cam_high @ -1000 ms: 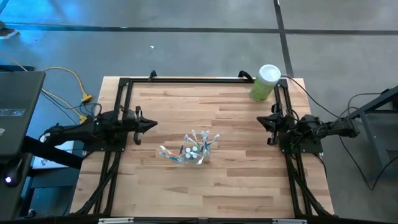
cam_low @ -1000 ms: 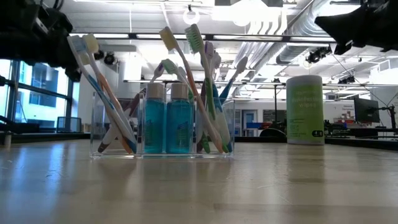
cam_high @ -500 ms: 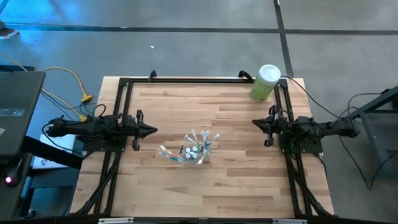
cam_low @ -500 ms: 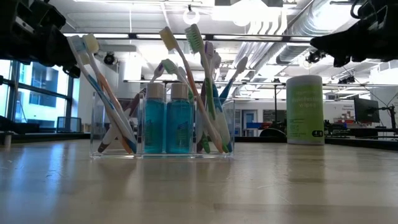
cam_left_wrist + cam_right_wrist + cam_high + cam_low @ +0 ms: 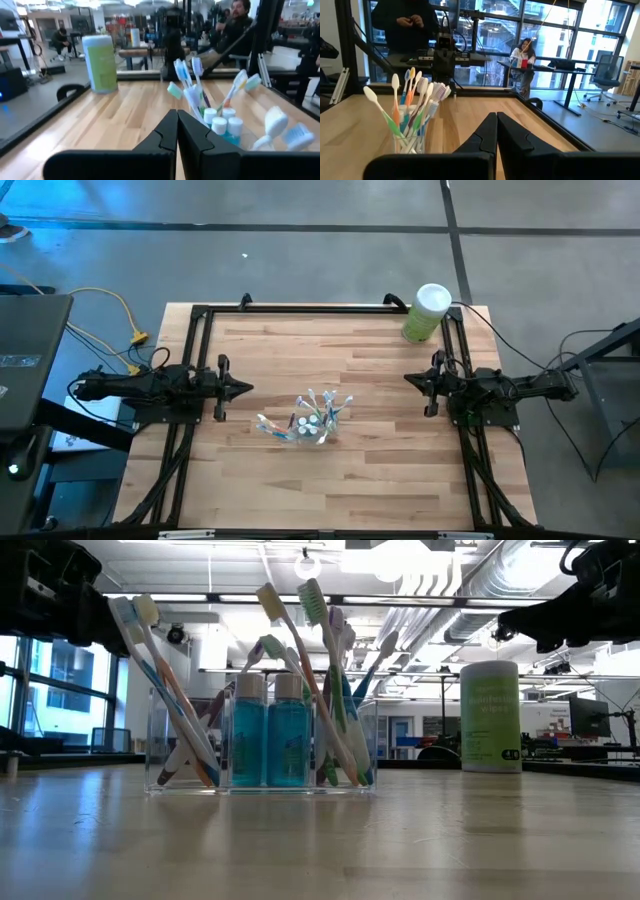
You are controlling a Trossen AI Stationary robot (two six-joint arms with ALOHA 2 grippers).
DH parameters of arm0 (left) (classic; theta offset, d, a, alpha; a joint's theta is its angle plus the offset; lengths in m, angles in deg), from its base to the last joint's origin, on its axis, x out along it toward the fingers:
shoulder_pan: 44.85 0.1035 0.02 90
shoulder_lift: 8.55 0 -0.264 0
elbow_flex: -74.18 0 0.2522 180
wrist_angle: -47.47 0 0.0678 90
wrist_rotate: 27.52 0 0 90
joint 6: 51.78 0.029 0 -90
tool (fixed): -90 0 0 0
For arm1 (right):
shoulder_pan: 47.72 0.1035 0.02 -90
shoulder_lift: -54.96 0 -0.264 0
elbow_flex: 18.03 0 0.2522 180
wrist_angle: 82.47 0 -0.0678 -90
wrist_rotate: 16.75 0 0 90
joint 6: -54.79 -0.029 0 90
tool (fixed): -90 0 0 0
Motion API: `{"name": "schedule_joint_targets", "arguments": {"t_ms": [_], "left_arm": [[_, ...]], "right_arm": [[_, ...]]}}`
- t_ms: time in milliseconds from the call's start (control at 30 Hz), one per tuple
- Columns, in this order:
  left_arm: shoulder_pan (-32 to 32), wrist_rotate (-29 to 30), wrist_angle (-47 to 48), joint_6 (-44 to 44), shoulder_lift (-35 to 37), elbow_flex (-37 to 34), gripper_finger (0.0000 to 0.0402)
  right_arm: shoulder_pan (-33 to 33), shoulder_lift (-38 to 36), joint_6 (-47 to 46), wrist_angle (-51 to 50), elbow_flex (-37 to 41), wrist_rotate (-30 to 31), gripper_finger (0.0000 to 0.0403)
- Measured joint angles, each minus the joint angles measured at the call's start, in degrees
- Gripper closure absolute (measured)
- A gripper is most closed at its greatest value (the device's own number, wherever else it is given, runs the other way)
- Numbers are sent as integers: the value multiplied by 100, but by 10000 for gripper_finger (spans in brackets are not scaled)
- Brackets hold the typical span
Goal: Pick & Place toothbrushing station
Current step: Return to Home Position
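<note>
The toothbrushing station (image 5: 306,420) stands on its base at the table's middle. It is a clear holder (image 5: 260,745) with several multicoloured toothbrushes (image 5: 312,660) leaning in it and four small teal bottles upright between them. My left gripper (image 5: 248,388) is shut and empty; it points level from the table's left, short of the station (image 5: 210,107). My right gripper (image 5: 407,378) is also shut and empty, pointing level from the right, farther from the station (image 5: 412,117). Both hang above the tabletop.
A light-green canister (image 5: 428,312) with a white lid stands at the far right corner, beside my right arm. A black frame (image 5: 300,308) runs along the far edge and both sides. Bare wood lies all round the station. People show in the room beyond.
My left gripper has swung a little toward the near edge and rolled about its own axis, staying shut. My right gripper has tipped its fingers down to level and sunk slightly. The station has kept still.
</note>
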Motion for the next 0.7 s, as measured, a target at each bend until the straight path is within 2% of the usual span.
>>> {"name": "schedule_joint_targets", "arguments": {"t_ms": [267, 700], "left_arm": [[0, -2, -621, -63, -2, 0, 399], [0, -4, -668, -57, -2, 0, 399]], "right_arm": [[0, 0, -4, 0, 0, 2, 401], [0, 0, -9, 0, 0, 2, 400]]}}
